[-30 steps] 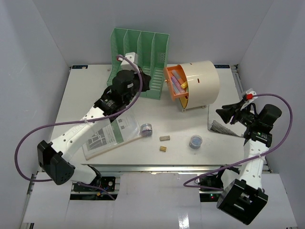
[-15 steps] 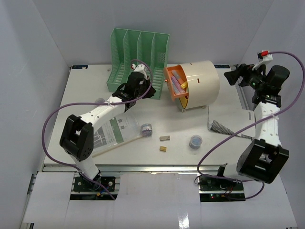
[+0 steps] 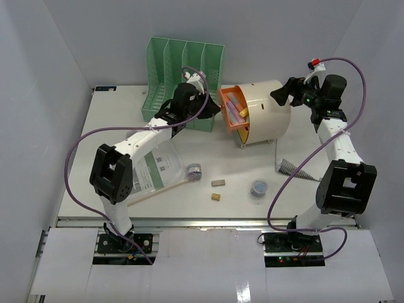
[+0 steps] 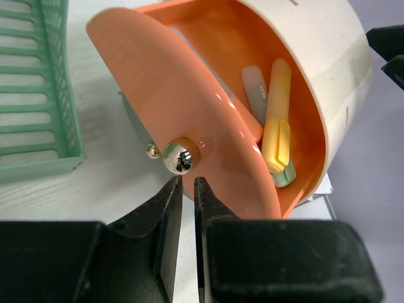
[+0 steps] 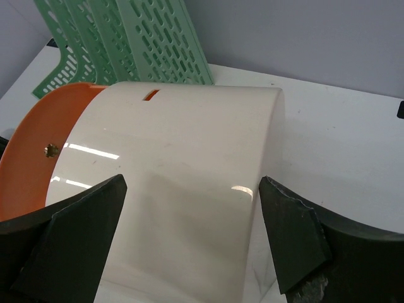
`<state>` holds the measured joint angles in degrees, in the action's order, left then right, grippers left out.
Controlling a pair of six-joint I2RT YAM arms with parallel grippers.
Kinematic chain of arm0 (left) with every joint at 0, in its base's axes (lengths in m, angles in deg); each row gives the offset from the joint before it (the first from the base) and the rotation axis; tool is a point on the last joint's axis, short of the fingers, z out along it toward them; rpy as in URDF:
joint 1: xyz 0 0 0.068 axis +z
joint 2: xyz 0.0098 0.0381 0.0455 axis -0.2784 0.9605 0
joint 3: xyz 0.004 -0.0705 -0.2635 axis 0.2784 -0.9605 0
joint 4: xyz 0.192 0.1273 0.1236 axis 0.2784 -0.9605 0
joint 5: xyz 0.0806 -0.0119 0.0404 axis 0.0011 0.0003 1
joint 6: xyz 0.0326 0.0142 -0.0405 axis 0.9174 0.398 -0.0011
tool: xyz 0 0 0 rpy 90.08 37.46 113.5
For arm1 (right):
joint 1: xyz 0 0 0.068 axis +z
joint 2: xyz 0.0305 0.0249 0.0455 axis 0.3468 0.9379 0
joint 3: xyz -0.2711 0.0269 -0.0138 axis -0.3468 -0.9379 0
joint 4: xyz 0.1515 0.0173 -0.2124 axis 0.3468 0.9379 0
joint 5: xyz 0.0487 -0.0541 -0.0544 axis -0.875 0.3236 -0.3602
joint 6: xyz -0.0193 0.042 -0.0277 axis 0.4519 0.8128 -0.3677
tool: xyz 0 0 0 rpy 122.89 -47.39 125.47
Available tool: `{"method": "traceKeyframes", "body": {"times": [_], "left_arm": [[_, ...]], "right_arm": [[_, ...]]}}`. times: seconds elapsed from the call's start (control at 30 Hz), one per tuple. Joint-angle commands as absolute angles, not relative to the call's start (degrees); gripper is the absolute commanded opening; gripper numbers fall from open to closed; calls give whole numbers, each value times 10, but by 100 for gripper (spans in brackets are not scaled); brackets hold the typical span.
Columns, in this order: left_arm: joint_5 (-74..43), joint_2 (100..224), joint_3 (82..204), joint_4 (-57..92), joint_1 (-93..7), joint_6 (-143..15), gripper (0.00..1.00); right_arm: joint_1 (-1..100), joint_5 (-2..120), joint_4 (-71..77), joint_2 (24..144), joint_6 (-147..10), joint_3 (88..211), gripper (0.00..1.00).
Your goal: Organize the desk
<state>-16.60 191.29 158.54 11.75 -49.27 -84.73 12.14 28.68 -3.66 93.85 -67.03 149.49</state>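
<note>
Spreading white under both arms, the desk [image 3: 117,113] carries the box [image 3: 268,107] at its back, right of centre, with the drawer [image 3: 232,113] poking out leftward. The knob [image 4: 178,156] sits just beyond the left gripper [image 4: 187,186], fingers a slit apart and holding nothing, so that arm's nearer. The right gripper [image 5: 191,183] gapes wide astride the box, empty. Likely next: push the drawer shut.

Left gripper [image 4: 188,187] ajar; right gripper [image 5: 192,184] wide

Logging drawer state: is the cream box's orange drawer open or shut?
Open: the orange drawer stands out from the cream box, yellow highlighter showing inside.
</note>
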Motion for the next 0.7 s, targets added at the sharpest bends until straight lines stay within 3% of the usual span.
{"method": "traceKeyframes", "body": {"times": [0.0,0.13,0.67], "left_arm": [[-205,1934,1633,112,-489,-855,25],[-228,1959,1664,111,-489,-866,32],[-281,2051,1792,121,-514,-913,38]], "right_arm": [[131,369,-52,937,-677,1518,91],[133,379,-51,937,-676,1520,88],[155,354,46,944,-687,1555,72]]}}
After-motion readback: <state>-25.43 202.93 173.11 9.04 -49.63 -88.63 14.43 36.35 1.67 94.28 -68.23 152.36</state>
